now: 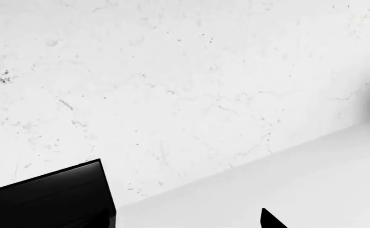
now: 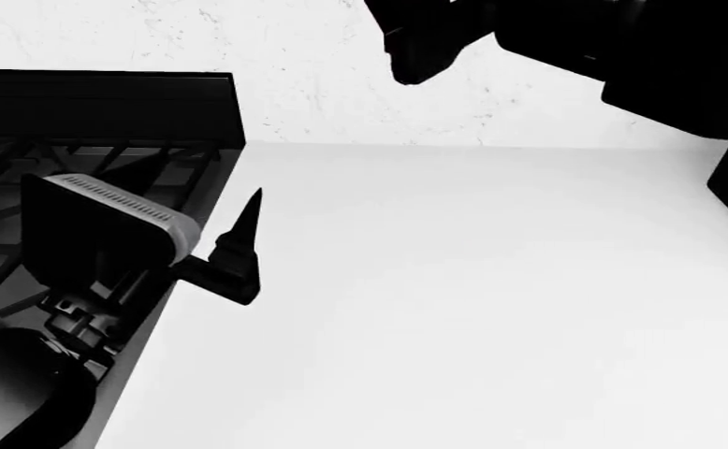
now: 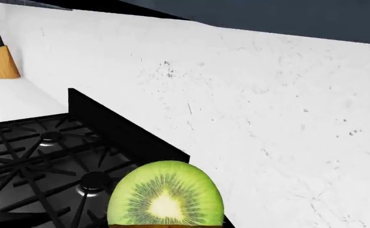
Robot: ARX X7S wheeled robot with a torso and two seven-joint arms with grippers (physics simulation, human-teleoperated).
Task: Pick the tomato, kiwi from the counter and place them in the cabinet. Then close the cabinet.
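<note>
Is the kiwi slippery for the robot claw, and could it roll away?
The kiwi shows a bright, moist-looking cut face in the right wrist view, so that side is probably slippery. It looks small, so probably light. Being halved, it would likely sit still on its flat face but could rock or roll on its rounded skin. What is holding it isn't visible.

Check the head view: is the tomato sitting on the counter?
No. The counter is bare white in the head view, with only the left hand over its edge by the stove.
</note>
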